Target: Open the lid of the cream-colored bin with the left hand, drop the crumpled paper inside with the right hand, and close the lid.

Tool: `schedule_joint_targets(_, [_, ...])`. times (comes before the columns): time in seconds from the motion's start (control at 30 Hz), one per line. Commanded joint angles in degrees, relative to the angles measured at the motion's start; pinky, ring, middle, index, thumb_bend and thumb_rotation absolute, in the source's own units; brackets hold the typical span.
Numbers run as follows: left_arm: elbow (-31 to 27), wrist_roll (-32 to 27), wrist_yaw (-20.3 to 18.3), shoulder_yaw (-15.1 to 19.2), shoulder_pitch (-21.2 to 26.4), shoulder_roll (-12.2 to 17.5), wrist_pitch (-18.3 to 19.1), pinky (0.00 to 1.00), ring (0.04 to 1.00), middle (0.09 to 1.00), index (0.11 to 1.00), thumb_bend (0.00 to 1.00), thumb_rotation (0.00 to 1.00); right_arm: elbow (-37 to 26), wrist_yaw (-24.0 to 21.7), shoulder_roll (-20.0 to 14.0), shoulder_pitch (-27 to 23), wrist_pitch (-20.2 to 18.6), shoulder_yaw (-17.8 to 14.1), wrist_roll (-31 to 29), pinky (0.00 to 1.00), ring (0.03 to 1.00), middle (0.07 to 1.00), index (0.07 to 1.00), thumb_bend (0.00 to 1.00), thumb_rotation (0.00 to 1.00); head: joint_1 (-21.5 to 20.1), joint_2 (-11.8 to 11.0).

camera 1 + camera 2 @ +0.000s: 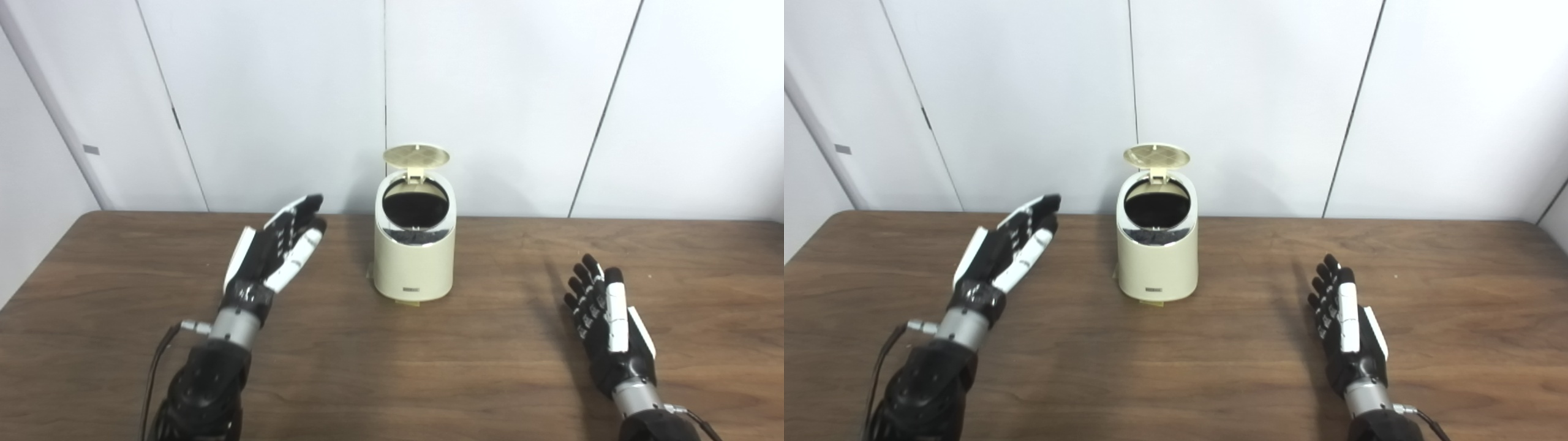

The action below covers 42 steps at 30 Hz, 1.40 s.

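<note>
The cream-colored bin (414,263) stands on the brown table, near the back at the middle. Its round lid (416,155) is swung up and stands open behind the dark opening (415,208). No crumpled paper shows on the table or in either hand; the inside of the bin is too dark to read. My left hand (275,248) is open and empty, raised above the table to the left of the bin, fingers pointing toward it. My right hand (603,318) is open and empty, low over the table to the right of the bin.
The wooden table (392,380) runs across the whole view, its back edge against white wall panels (490,92). A cable (156,367) hangs off my left forearm.
</note>
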State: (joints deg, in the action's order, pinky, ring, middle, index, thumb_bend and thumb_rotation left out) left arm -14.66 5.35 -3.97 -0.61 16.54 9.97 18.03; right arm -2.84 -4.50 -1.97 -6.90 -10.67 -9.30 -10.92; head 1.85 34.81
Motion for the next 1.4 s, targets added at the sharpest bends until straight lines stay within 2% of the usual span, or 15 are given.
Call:
schedule_joint_targets(0.0, [-2.4,1.5,-0.4,-0.5,4.3,1.3,0.0,0.86,0.892,0.895,0.896,0.51,0.59,-1.0,0.0,0.3,-1.2,3.2,0.2,-0.7,1.0,1.0,1.0,0.998,0.61,1.0,-0.1,-0.1])
schedule_joint_targets(0.1, [-3.0,2.6,-2.1,-1.5,7.2,2.4,1.7,0.86,0.9,0.907,0.913,0.48,0.57,-1.4,-0.1,0.6,-1.1,3.0,0.3,-1.3,1.0,1.0,1.0,1.0,0.61,1.0,0.0,-0.3])
schedule_joint_targets(0.23, [-2.8,3.6,-3.8,-2.7,12.0,3.2,4.2,0.89,0.926,0.929,0.934,0.49,0.63,-2.0,0.5,1.0,-1.0,2.4,0.3,-1.7,1.0,0.982,0.987,0.979,0.62,0.97,0.1,-0.5])
schedule_joint_targets(0.37, [-1.1,5.4,-3.9,-3.9,16.5,3.4,5.3,0.88,0.922,0.925,0.931,0.5,0.66,-2.4,0.6,0.9,-1.0,1.7,0.5,-1.7,1.0,0.965,0.971,0.968,0.63,0.97,0.1,-0.6])
schedule_joint_targets(0.57, [2.8,8.8,-3.7,-5.9,22.5,3.5,5.5,0.87,0.918,0.916,0.922,0.56,0.69,-3.4,0.9,1.0,-1.0,0.1,0.9,-1.9,0.99,0.947,0.962,0.957,0.63,0.95,0.1,-0.6])
schedule_joint_targets(0.73, [5.4,13.8,-4.0,-8.6,26.0,4.0,6.1,0.86,0.909,0.904,0.918,0.55,0.71,-3.6,0.8,0.8,-0.8,-0.3,1.2,-1.9,0.98,0.938,0.959,0.952,0.63,0.95,-0.1,-1.0])
schedule_joint_targets(0.8, [6.6,14.9,-4.3,-9.4,27.3,3.7,5.7,0.84,0.906,0.907,0.919,0.54,0.69,-3.4,0.8,0.7,-0.8,-0.2,1.3,-1.8,0.97,0.937,0.955,0.951,0.62,0.95,-0.1,-1.0])
schedule_joint_targets(0.9, [8.9,17.1,-4.9,-11.4,28.9,3.7,4.9,0.83,0.918,0.936,0.931,0.54,0.66,-3.4,0.5,0.2,-0.6,0.1,2.0,-1.0,0.95,0.919,0.945,0.956,0.61,0.93,-0.2,-0.9])
schedule_joint_targets(1.0, [10.3,19.8,-5.3,-13.5,29.8,4.0,4.6,0.83,0.923,0.943,0.905,0.54,0.64,-3.5,0.7,0.1,-0.5,0.3,2.6,-0.7,0.95,0.903,0.934,0.958,0.61,0.9,-0.3,-0.7])
schedule_joint_targets(1.13, [12.6,24.4,-7.2,-17.6,31.2,5.8,3.3,0.88,0.96,0.959,0.9,0.56,0.71,-3.5,1.0,0.5,-0.6,0.3,3.0,-0.7,0.95,0.891,0.933,0.967,0.62,0.88,-0.6,-0.3])
schedule_joint_targets(1.17, [13.1,25.0,-7.6,-18.1,31.3,6.0,2.9,0.89,0.967,0.963,0.899,0.56,0.72,-3.5,1.2,0.7,-0.6,0.3,3.0,-0.7,0.92,0.888,0.931,0.966,0.61,0.87,-0.6,-0.4])
schedule_joint_targets(1.2, [13.6,25.3,-8.1,-18.6,31.5,6.3,2.2,0.89,0.97,0.964,0.898,0.56,0.73,-3.5,1.3,0.8,-0.7,0.3,3.0,-0.8,0.84,0.867,0.926,0.962,0.62,0.84,-0.6,-0.4])
schedule_joint_targets(1.23, [14.2,26.0,-8.6,-19.3,31.6,6.6,1.7,0.9,0.973,0.965,0.895,0.55,0.74,-3.3,1.4,0.9,-0.8,0.5,3.0,-0.8,0.81,0.854,0.922,0.961,0.62,0.83,-0.6,-0.1])
schedule_joint_targets(1.37, [15.8,28.2,-11.1,-21.4,32.1,7.4,1.1,0.91,0.99,0.973,0.879,0.57,0.8,-3.0,2.0,0.9,-1.1,0.5,3.4,-0.2,0.75,0.831,0.912,0.963,0.64,0.81,-0.7,-0.1])
